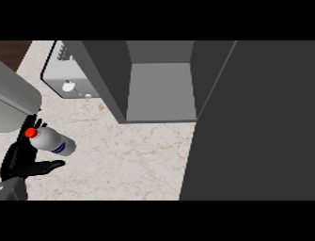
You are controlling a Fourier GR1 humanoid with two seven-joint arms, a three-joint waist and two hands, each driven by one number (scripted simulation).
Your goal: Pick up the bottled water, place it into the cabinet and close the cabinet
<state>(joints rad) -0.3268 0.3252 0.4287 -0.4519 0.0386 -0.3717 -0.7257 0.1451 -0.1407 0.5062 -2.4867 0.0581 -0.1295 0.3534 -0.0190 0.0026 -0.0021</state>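
The bottled water [54, 141] is white with a red cap and a blue label. It stands upright on the marble counter [132, 160] at the left, seen from above. My left hand [19, 157] comes in from the lower left and is open, its straight fingers running up beside the cap and its thumb spread out below the bottle. The fingers touch or nearly touch the cap, and nothing is curled round the bottle. The grey cabinet [160, 89] stands open at the top centre, with a bare light shelf inside. My right hand does not show.
A large dark grey panel [264, 122], seemingly the open cabinet door, fills the right side. A white appliance [66, 80] stands behind the cabinet's left wall. A big light grey shape [3, 89] hangs close at the upper left, above my hand.
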